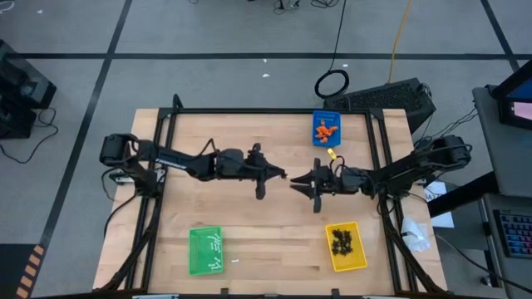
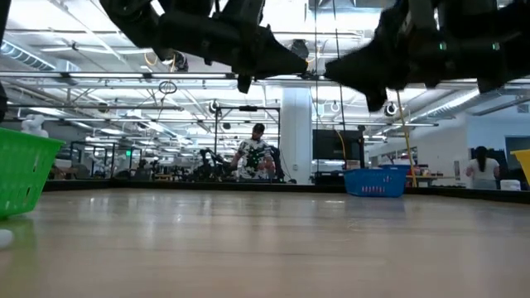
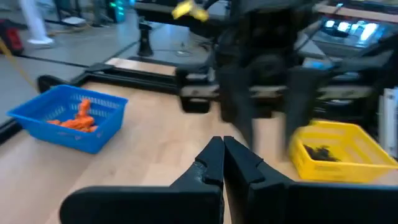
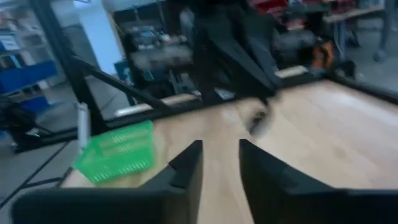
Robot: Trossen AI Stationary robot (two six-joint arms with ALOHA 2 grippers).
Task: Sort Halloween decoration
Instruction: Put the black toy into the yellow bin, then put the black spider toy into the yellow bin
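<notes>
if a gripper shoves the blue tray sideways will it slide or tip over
Probably slide: the blue tray sits low and wide on the smooth wooden table. Likely light, since its walls look like thin mesh. The orange lumps inside may shift.

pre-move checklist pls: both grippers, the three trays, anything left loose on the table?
1. Left gripper shut, a small dark thing held at its fingertips: ok.
2. Right gripper fingers apart, empty: ok.
3. Both grippers face each other, apart, above mid-table: ok.
4. Blue tray holds orange lumps; yellow tray holds black spider-like shapes; green tray holds white bone-like sticks: ok.
5. Loose trinkets on the table: a small white piece seen just right of the green tray in the high view; tiny ones, cannot tell.
</notes>
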